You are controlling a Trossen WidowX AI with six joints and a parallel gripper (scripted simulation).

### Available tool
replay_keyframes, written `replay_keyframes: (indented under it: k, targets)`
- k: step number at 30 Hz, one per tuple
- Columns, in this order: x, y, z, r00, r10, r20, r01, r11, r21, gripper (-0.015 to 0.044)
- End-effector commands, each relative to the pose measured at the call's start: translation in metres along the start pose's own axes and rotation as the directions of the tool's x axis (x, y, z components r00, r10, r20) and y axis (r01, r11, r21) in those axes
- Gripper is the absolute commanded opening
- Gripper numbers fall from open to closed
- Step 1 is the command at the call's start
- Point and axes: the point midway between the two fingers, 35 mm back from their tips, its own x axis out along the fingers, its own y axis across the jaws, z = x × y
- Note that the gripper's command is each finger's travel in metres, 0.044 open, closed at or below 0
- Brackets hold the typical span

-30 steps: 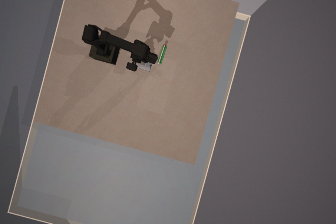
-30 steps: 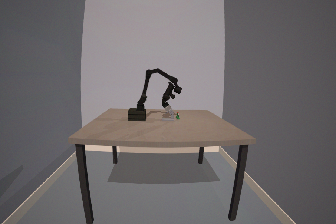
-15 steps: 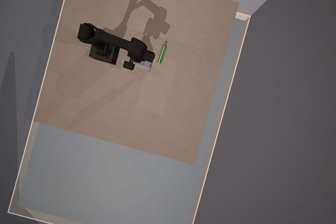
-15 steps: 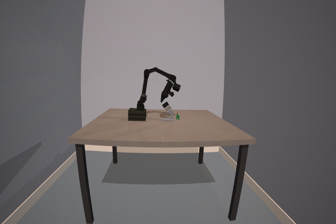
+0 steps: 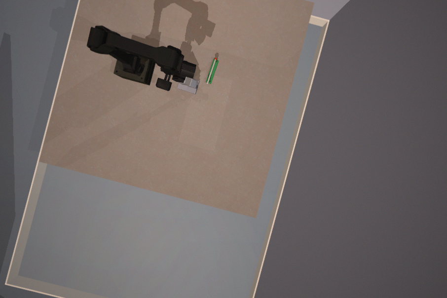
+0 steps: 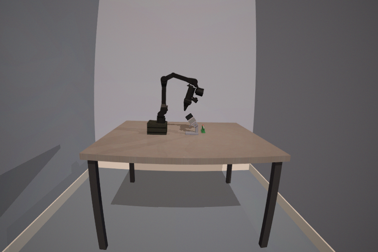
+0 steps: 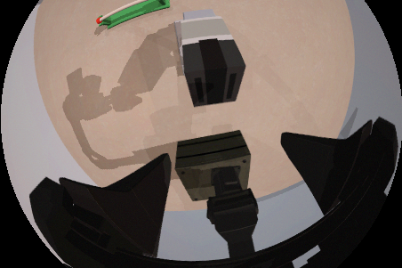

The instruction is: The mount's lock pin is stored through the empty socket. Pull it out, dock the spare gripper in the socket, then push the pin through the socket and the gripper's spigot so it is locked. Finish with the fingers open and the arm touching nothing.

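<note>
The grey mount [image 5: 186,89] [image 6: 191,133] [image 7: 198,13] stands on the table. The spare gripper [image 6: 190,119] [image 7: 205,29], a pale grey body with a black end, sits on it tilted, black end up toward the robot base. Its spigot and the socket are hidden, so how deep it sits cannot be told. The lock pin [image 5: 211,70] [image 7: 133,3], pale with a red head, lies along the green holder [image 5: 214,71] [image 6: 202,131] [image 7: 138,11] beside the mount, outside the socket. My gripper [image 6: 184,109] [image 7: 226,146] is open and empty, above the spare gripper and apart from it.
The robot's dark base [image 5: 133,70] [image 6: 157,127] [image 7: 213,157] stands on the table [image 5: 162,150] [image 6: 183,148] to the left of the mount in the exterior view. The arm arches from it over the mount, and its shadow falls behind the mount and near the holder.
</note>
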Motion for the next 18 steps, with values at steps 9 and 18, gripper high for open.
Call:
replay_keyframes:
  k: [9, 18]
  targets:
    - [-0.01, 0.0, -0.004, 0.999, 0.003, 0.054, -0.003, 1.0, -0.001, 0.044]
    - [-0.015, 0.062, -0.001, 0.997, 0.004, 0.071, -0.004, 1.0, -0.006, 0.0256]
